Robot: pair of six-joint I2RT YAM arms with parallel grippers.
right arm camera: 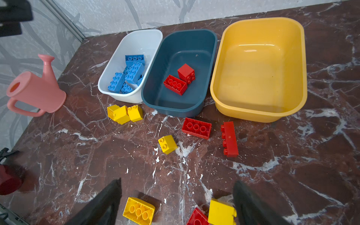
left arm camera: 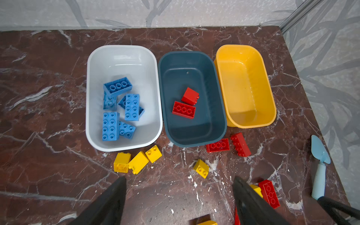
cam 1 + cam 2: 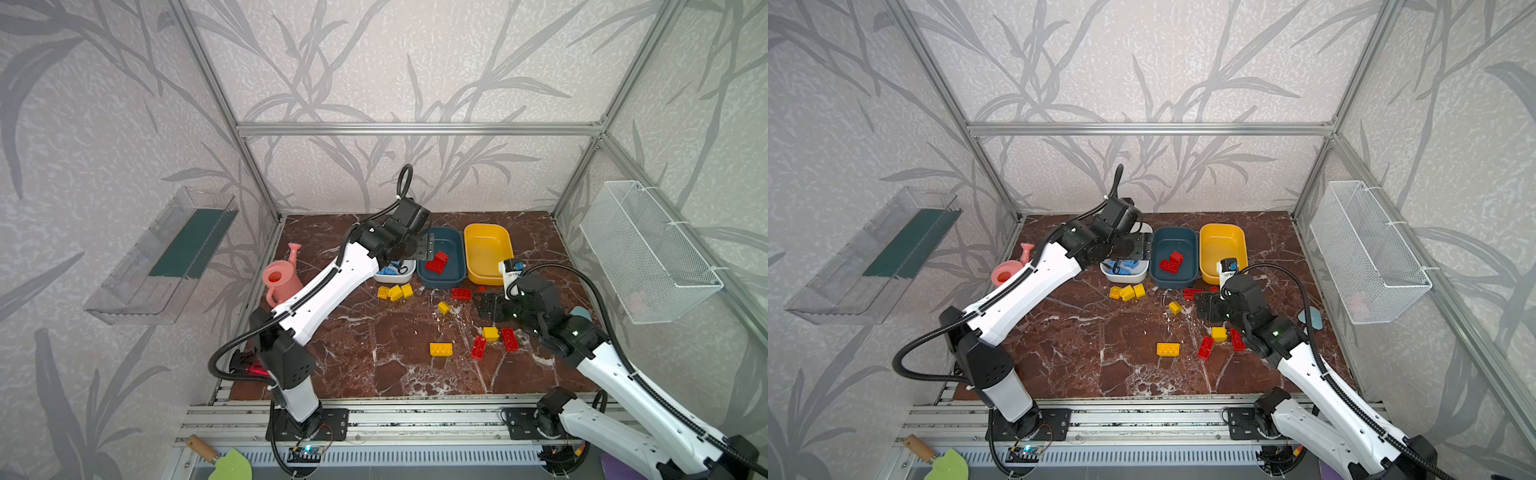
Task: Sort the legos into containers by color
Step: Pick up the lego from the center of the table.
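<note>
Both jaws spread wide, the black left gripper (image 2: 179,204) hovers over a row of three rounded plastic tubs, at the white tub (image 2: 136,62), where a heap of blue studded plastic bricks (image 2: 111,125) lies. Rim to rim beside it, the dark teal-blue tub (image 2: 187,64) holds two red bricks (image 2: 183,109), one oblong and one square, and the yellow tub (image 2: 243,78) sits against its other side. The black right gripper (image 1: 175,206), jaws likewise wide apart, hangs above the dark red marble-patterned tabletop (image 3: 374,365) by a yellow oblong brick (image 1: 138,211), a yellow square brick (image 1: 221,212) and a red brick (image 1: 196,218). Three small yellow bricks (image 2: 138,161) cluster just before the white tub, a lone yellow brick (image 2: 201,168) lies farther out, and two red oblong bricks (image 2: 217,145) lie at the teal tub's near end. A pink plastic watering can (image 1: 37,93) stands at the table's left edge.
</note>
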